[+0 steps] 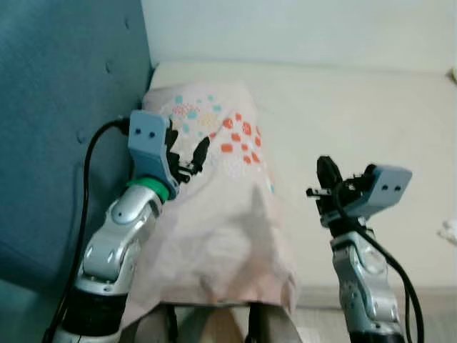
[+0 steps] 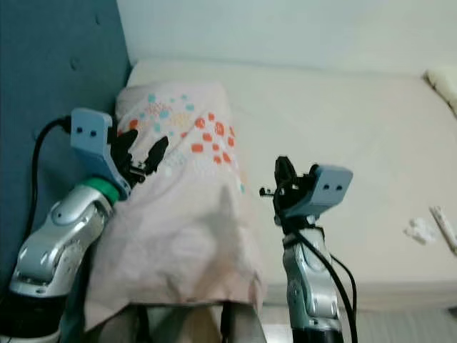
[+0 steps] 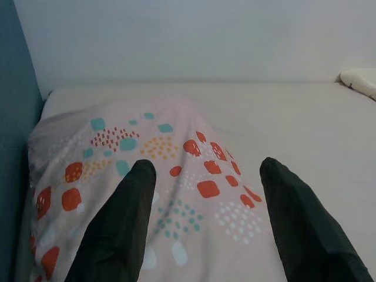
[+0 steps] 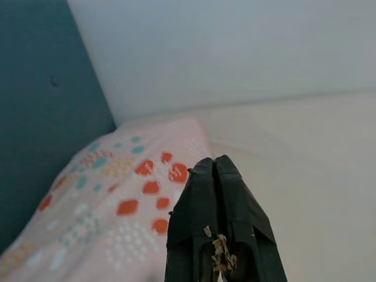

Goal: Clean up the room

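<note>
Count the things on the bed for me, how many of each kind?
Patterned pillow: 1
Crumpled white scrap: 1
White pillow at the far corner: 1
White tube-like object: 1
Total: 4

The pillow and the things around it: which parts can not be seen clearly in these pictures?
- Pillow: the left gripper with its arm covers its left side.
- White scraps on the mattress: too small and blurred to identify.
- Pale object at the left wrist view's edge: cut off.
- Debris on the right gripper: too small to identify.
</note>
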You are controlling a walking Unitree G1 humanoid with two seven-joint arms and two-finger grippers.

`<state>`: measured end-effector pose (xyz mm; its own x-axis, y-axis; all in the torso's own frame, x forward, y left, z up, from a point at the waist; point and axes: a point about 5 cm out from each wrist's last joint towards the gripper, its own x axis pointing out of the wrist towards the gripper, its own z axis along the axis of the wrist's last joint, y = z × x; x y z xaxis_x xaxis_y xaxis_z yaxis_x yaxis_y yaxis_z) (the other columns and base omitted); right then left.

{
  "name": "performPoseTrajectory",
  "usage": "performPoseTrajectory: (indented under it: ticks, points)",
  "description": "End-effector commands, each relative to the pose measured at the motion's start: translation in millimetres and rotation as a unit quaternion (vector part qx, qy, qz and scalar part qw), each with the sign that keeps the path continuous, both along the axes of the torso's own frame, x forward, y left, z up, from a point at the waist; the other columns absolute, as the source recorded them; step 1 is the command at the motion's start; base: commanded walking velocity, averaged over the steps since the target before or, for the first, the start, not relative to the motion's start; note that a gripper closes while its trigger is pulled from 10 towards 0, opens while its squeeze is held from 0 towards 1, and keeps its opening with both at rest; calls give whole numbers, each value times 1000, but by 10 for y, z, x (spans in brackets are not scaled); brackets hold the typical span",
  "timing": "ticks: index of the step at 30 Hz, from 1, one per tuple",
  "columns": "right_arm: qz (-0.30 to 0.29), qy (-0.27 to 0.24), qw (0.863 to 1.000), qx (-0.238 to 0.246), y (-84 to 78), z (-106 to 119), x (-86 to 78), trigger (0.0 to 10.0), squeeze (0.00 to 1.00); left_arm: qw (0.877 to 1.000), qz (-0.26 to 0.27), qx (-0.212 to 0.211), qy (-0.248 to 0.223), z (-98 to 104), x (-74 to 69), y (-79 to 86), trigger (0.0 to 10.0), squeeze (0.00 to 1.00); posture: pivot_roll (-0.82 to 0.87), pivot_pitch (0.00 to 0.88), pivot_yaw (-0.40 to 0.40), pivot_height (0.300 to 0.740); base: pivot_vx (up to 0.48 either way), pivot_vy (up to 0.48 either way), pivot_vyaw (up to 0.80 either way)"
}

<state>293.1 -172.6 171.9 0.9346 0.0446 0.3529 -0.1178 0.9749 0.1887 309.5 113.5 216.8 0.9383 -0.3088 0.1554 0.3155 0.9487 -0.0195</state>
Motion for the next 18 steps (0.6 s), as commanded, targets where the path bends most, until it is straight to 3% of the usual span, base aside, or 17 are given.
performPoseTrajectory:
  ticks: [1,14,18]
  points:
    - [-9,14,1000,-3,-37,-82,-22,10000,0,1000,1,9,4,-63,-20,-40,10000,0,35,95,-30,705,0,0,0]
    - [-22,29,999,-20,-34,-147,5,10000,0,1000,7,16,-4,-81,4,-55,10000,0,34,95,-37,729,0,0,0]
    - [-16,36,999,-25,-13,-192,-2,10000,0,1000,4,21,-6,-96,-13,-73,10000,0,34,95,-37,729,-315,0,0]
